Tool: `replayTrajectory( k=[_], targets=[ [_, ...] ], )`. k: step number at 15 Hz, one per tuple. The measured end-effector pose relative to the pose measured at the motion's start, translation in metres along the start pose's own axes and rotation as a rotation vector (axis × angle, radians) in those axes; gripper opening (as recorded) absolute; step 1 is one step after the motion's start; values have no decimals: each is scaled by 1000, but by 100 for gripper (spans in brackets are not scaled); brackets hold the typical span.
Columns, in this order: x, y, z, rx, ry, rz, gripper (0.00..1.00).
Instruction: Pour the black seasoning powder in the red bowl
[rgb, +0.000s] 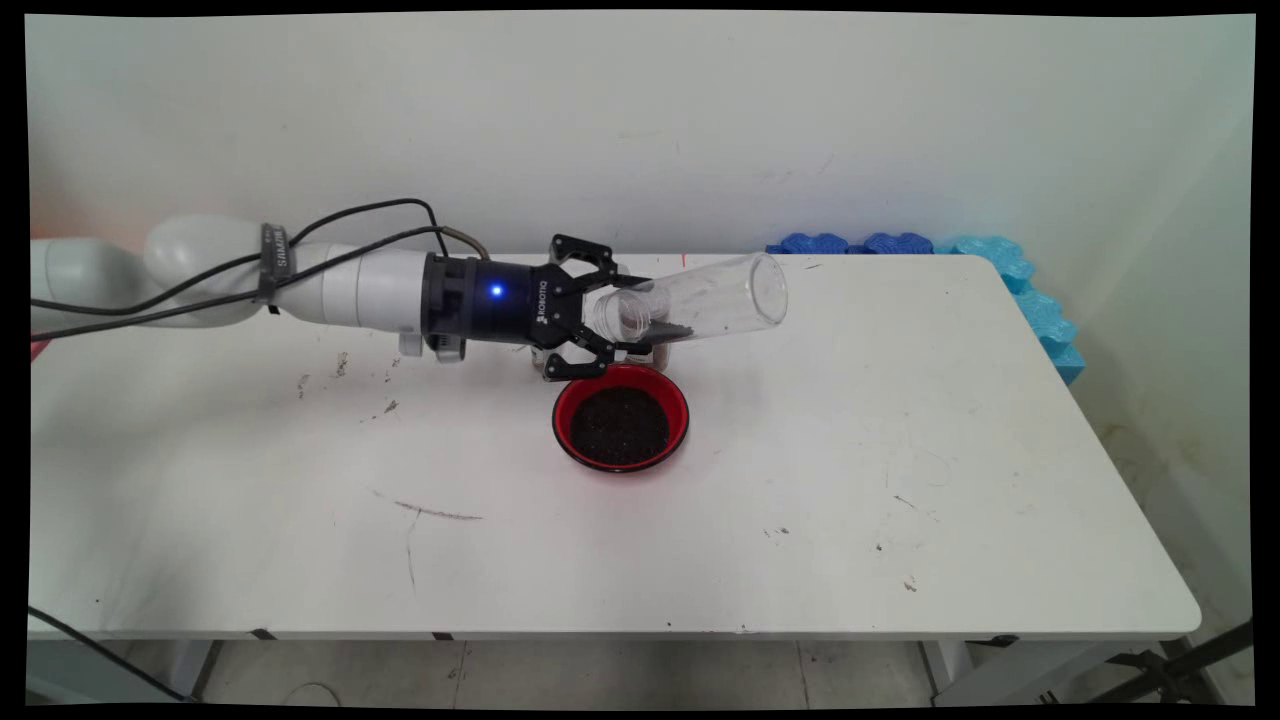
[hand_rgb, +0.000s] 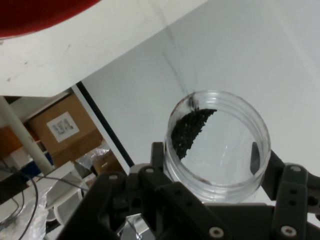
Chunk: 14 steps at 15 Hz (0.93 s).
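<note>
My gripper (rgb: 622, 316) is shut on a clear plastic jar (rgb: 700, 296), which it holds nearly on its side, with the far end tilted slightly up to the right. A small heap of dark granules (rgb: 668, 330) lies inside the jar on its lower side. Just below stands a red bowl (rgb: 621, 417) filled with the same dark granules. In the hand view the jar (hand_rgb: 220, 145) appears end-on between the fingers, the dark granules (hand_rgb: 190, 130) clinging to one side. The red bowl (hand_rgb: 40, 15) shows at the top left corner.
The white table (rgb: 900, 450) bears scuffs and dark specks. Blue foam pieces (rgb: 1000, 262) line its back right corner and right edge. A small greyish object (rgb: 547, 366) sits partly hidden under the gripper, behind the bowl. Black cables (rgb: 350, 222) hang along the arm.
</note>
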Motion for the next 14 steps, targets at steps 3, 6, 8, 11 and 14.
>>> replayTrajectory(
  k=[3, 6, 8, 11, 14],
  targets=[
    [2, -2, -2, -3, -26, 12, 0],
    [5, -4, -4, 0, -46, 26, 0],
    [7, -6, -5, 3, -55, 33, 0],
    [8, -9, -7, 8, -66, 40, 0],
    [9, -8, -7, -4, -69, 26, 0]
  ],
)
